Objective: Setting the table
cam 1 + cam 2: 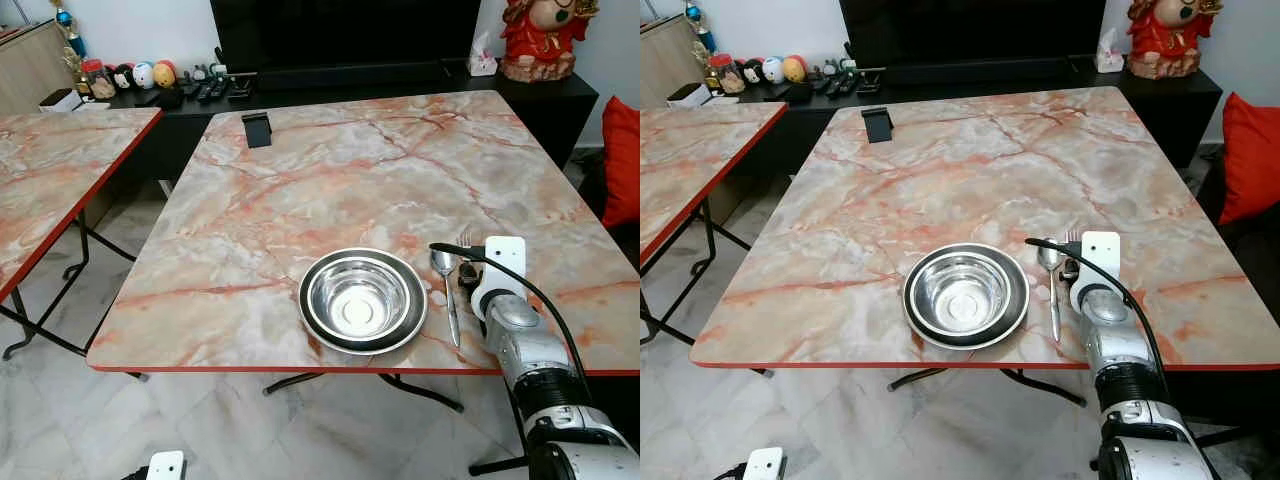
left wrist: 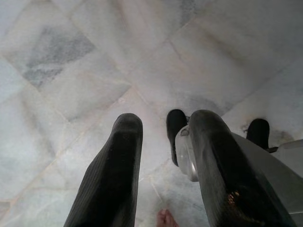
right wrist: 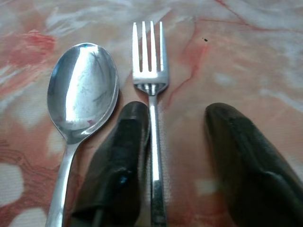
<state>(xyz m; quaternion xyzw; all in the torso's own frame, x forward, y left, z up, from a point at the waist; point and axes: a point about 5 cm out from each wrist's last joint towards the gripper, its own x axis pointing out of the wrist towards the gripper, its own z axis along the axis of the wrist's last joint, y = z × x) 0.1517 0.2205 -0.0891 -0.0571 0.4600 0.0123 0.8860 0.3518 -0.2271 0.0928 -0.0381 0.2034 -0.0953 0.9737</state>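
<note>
The right end effector [image 3: 177,156] is seen low over the marble-patterned worktop [image 1: 330,180], near its front right part, with its two black fingers [image 3: 118,161] spread apart and nothing clamped between them; the fork [image 3: 152,118] is lying flat on the worktop between the fingers, its handle touching or just beside one finger, while the other finger is set apart from it; the spoon [image 3: 80,94] is laid just beside the fork on the far side of that finger, bowl up, parallel to the fork; in the head views the spoon is placed just to the right of a steel bowl [image 1: 360,298], which is set inside a dark plate [image 1: 415,312] near the front edge of the worktop; a small black stand [image 1: 257,129] is seen at the far left of the worktop; a second marbled table [image 1: 50,170] is seen to the left; the left end effector [image 2: 163,156] is hung high over the pale tiled floor [image 2: 94,61], its fingers held narrowly apart and empty.
</note>
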